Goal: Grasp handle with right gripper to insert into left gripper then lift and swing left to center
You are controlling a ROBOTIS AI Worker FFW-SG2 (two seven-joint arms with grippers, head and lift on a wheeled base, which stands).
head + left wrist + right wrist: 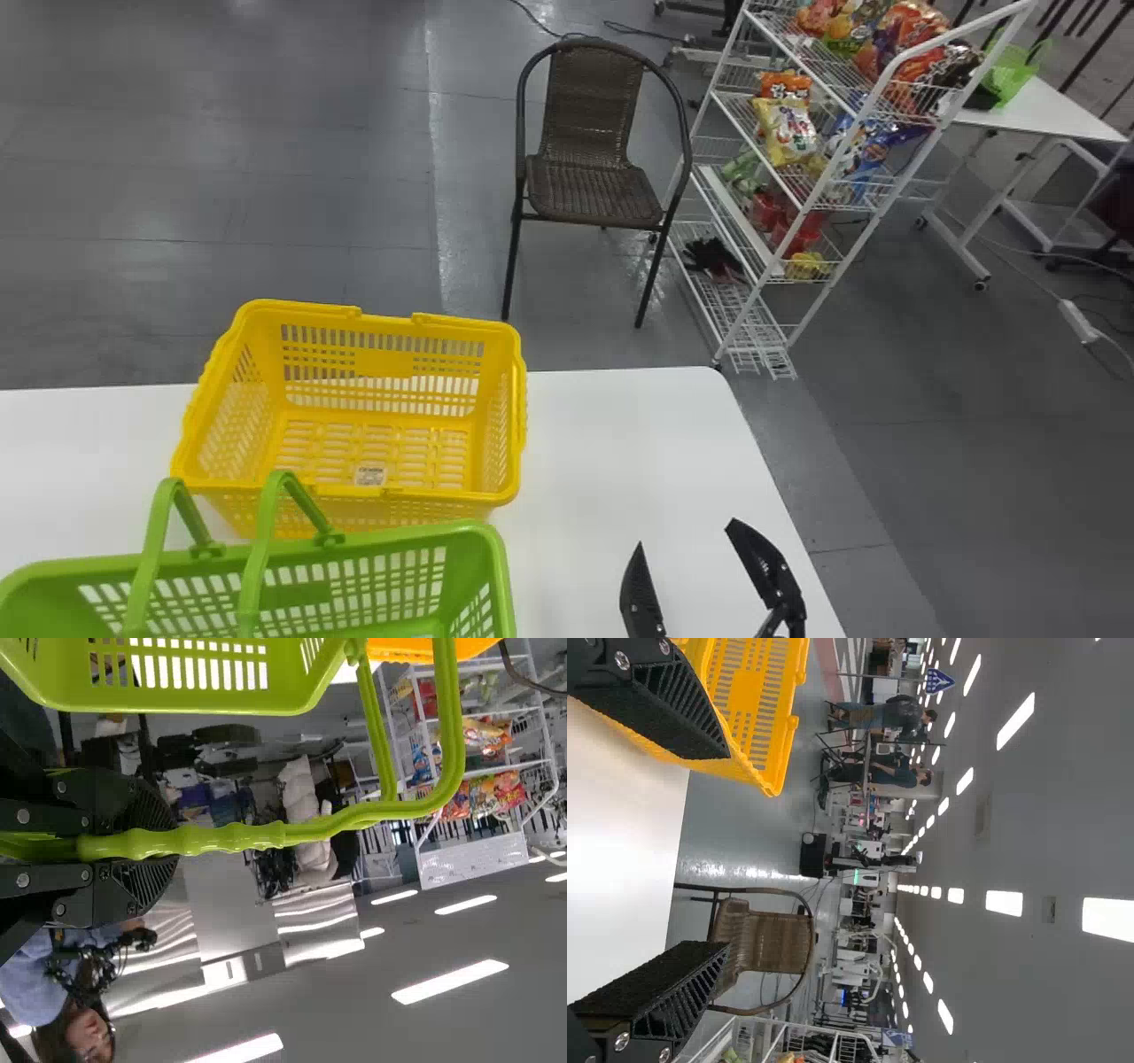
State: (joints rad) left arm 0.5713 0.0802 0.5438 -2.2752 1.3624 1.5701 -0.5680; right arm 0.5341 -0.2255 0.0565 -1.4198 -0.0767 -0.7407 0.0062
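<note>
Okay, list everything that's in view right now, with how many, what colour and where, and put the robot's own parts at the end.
Green basket: 1, green, front left.
Handles: 2, green, on the green basket, brought together at the left gripper.
Yellow basket: 1, yellow, on the table, behind the green basket.
Table: 1, white, in front.
Chair: 1, brown, beyond the table.
Rack: 1, white, right of the chair.
Snack bags: several, mixed colours, on the rack.
Second table: 1, white, behind the rack.
Ceiling lights: many, white, overhead.
Left gripper: 1, black, closed on the handles.
Right gripper: 1, black, open over the table's right part.
</note>
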